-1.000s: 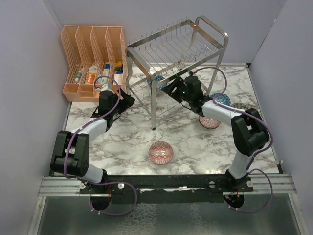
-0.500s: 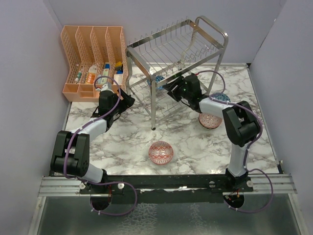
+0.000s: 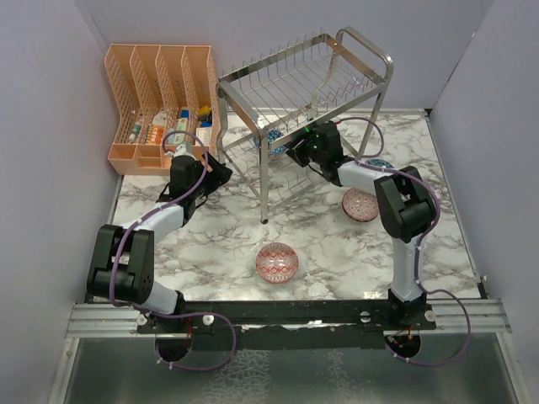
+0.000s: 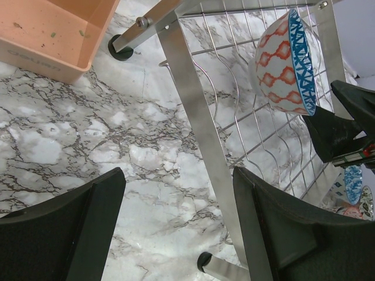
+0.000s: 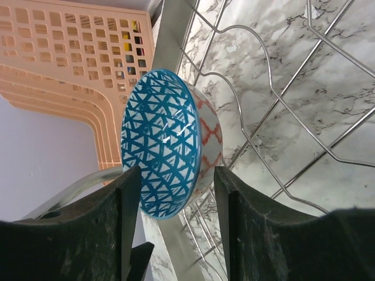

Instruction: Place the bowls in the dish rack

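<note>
A bowl (image 5: 164,140), blue-patterned inside and red-patterned outside, stands on edge in the lower tier of the silver wire dish rack (image 3: 370,50); it also shows small from above (image 3: 274,135) and in the left wrist view (image 4: 287,58). My right gripper (image 5: 176,170) reaches under the rack (image 5: 269,76), open, one finger on each side of the bowl's lower rim, with a gap at the right finger. From above, that gripper (image 3: 296,151) sits just right of the bowl. My left gripper (image 4: 176,172) hangs open and empty by the rack's front leg (image 4: 193,117). On the table lie a red-pink bowl (image 3: 277,262), a pink bowl (image 3: 360,204) and a blue bowl (image 3: 379,165).
An orange slotted organiser (image 3: 160,93) with small bottles stands at the back left, close to my left gripper (image 3: 217,172); its corner shows in the left wrist view (image 4: 53,29). Grey walls close in both sides. The rack's legs and wires surround the right gripper.
The right arm's elbow has swung in toward the rack and its jaws have narrowed a little around the standing bowl. The left arm has not moved.
</note>
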